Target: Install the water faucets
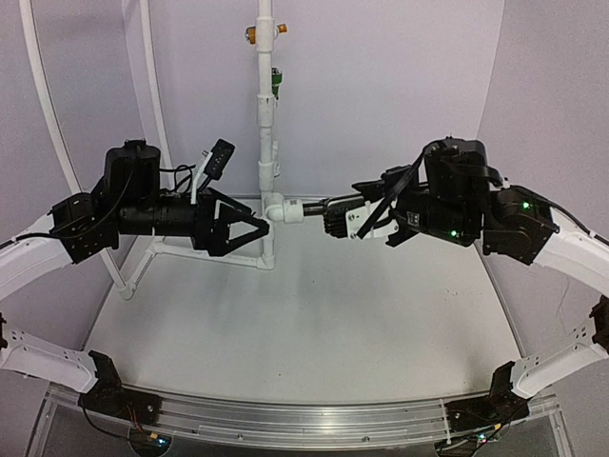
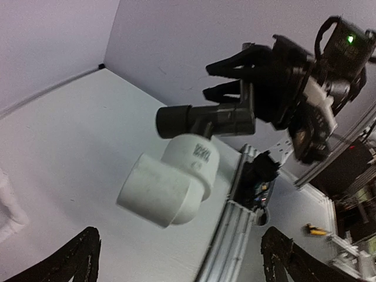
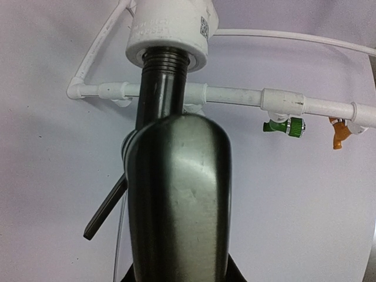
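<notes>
The black metal faucet [image 1: 309,208] lies level, its threaded end [image 3: 167,59] set in the mouth of the white elbow fitting [image 3: 170,26], which hangs clear of the upright white pipe [image 1: 265,143]. Its thin lever [image 3: 106,210] sticks out to the lower left in the right wrist view. My right gripper [image 1: 341,219] is shut on the faucet body [image 3: 179,200], which fills that view. My left gripper [image 1: 259,228] is open and empty just left of the pipe, facing the elbow [image 2: 170,182]. The faucet [image 2: 205,120] and the right gripper [image 2: 282,88] show beyond the elbow.
A green valve [image 1: 276,84] and an orange valve [image 1: 253,34] sit higher on the pipe; both show in the right wrist view, green [image 3: 285,125] and orange [image 3: 339,132]. White base tubing [image 1: 205,255] lies on the table behind the left gripper. Curved white tubes [image 1: 57,143] rise at the left.
</notes>
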### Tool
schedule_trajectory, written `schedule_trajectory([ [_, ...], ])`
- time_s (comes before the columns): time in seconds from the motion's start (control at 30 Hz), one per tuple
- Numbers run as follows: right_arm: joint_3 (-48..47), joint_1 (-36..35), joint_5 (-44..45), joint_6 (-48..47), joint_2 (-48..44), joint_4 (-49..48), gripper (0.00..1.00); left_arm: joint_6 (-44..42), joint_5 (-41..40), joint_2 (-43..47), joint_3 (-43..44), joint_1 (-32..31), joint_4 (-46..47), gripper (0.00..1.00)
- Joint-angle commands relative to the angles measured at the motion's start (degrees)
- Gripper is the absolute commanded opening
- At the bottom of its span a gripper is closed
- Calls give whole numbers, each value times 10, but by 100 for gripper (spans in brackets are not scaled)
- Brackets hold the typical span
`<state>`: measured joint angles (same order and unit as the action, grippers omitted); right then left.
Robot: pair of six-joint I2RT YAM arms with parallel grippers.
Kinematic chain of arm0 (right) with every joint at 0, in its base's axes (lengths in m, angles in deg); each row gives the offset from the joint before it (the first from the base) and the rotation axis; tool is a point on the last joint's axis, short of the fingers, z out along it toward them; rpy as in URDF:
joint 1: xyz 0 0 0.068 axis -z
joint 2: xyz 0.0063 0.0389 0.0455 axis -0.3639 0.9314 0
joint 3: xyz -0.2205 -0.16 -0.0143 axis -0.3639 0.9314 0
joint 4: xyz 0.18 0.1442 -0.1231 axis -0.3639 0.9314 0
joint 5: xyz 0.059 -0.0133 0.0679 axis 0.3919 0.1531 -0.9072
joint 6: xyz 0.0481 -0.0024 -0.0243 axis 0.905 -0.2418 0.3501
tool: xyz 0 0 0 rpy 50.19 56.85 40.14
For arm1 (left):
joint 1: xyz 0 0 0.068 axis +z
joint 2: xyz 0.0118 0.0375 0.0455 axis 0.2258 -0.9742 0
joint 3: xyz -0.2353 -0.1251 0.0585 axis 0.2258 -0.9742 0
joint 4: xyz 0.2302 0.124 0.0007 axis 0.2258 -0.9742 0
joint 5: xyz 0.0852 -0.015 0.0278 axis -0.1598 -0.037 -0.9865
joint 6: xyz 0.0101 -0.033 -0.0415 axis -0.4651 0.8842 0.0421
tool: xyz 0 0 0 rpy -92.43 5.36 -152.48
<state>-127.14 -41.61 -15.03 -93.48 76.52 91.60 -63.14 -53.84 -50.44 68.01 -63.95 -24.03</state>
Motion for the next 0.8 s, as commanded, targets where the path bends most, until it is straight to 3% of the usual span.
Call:
schedule_trajectory([
  [0.0,10,-16,20,-45,-36,-135,0,163,142,-26,55,12,63,92],
  [0.33,7,-36,29,-34,-26,-169,0,267,183,-75,63,34,105,83],
  [0.77,47,-38,47,-82,-42,-232,0,317,200,-34,2,76,153,84],
])
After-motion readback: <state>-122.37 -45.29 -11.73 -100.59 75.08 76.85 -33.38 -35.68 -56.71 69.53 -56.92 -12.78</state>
